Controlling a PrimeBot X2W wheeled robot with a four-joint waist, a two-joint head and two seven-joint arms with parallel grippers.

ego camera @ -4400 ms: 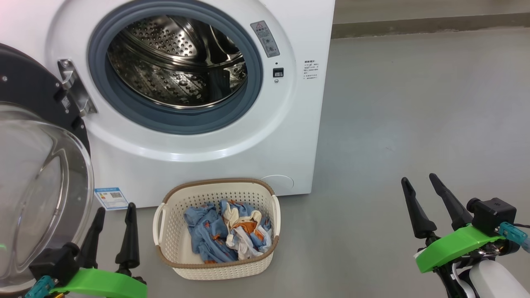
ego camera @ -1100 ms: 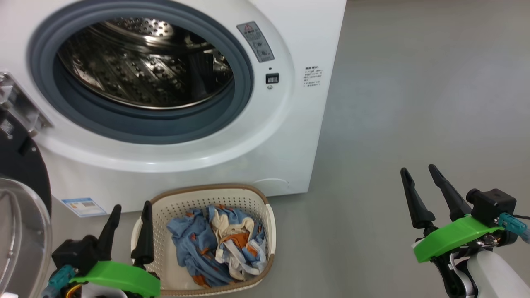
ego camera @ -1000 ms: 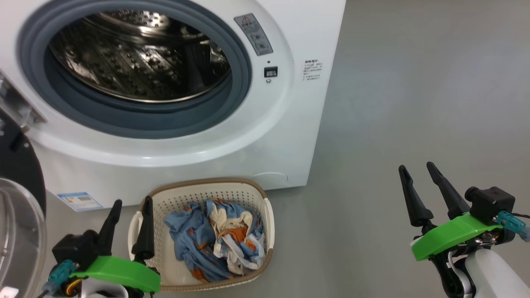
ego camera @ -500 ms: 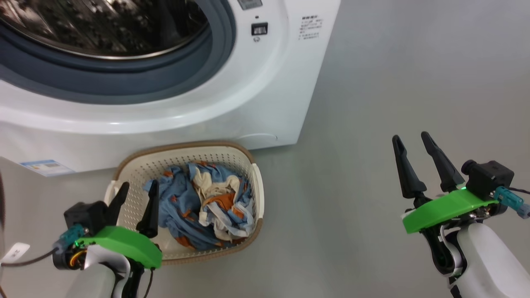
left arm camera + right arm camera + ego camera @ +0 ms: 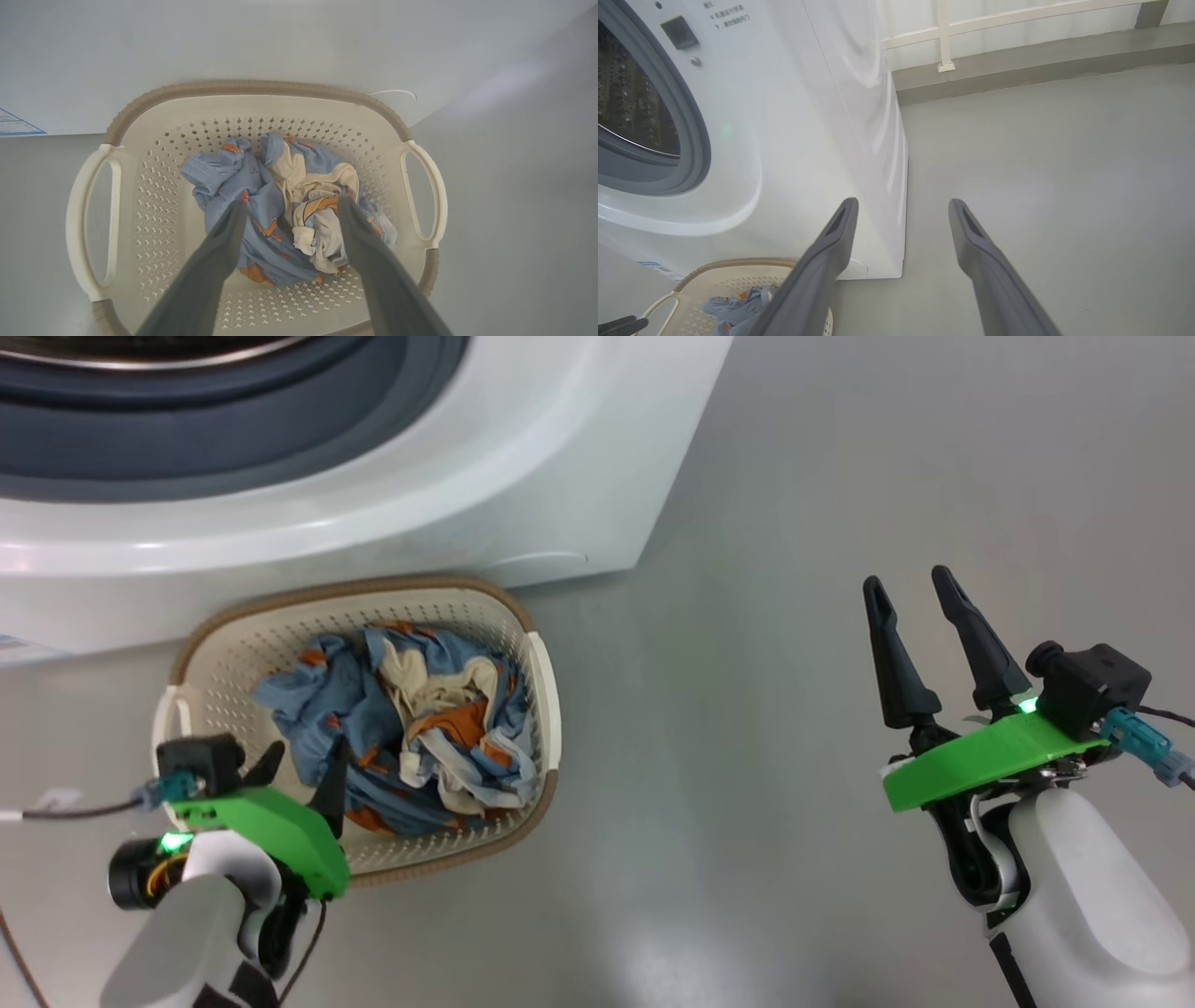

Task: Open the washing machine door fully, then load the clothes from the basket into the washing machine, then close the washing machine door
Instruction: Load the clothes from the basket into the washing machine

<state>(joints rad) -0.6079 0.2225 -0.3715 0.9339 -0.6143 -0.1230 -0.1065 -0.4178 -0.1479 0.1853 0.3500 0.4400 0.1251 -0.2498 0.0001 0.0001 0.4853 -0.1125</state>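
The cream basket (image 5: 224,658) sits on the floor against the front of the white washing machine (image 5: 523,457), whose grey rubber ring (image 5: 233,439) and opening lie at the head view's top. Blue, orange-printed and cream clothes (image 5: 411,728) are heaped in it. My left gripper (image 5: 306,756) hangs open over the basket's near side. In the left wrist view its fingers (image 5: 224,242) frame the clothes (image 5: 261,196) from well above the basket. Far to the right, my right gripper (image 5: 906,581) stands open and empty over bare floor. The washing machine door is out of view.
Grey floor (image 5: 747,709) stretches open to the right of the machine. In the right wrist view my open gripper (image 5: 903,203) points past the machine's right corner (image 5: 896,186) toward a low kerb with a white railing (image 5: 1017,42). A blue label sticker (image 5: 14,126) marks the machine's lower front.
The head camera has tilted down, so the machine has slid up the picture. My left gripper has moved in over the basket and down toward the clothes. The right gripper has also moved and come lower.
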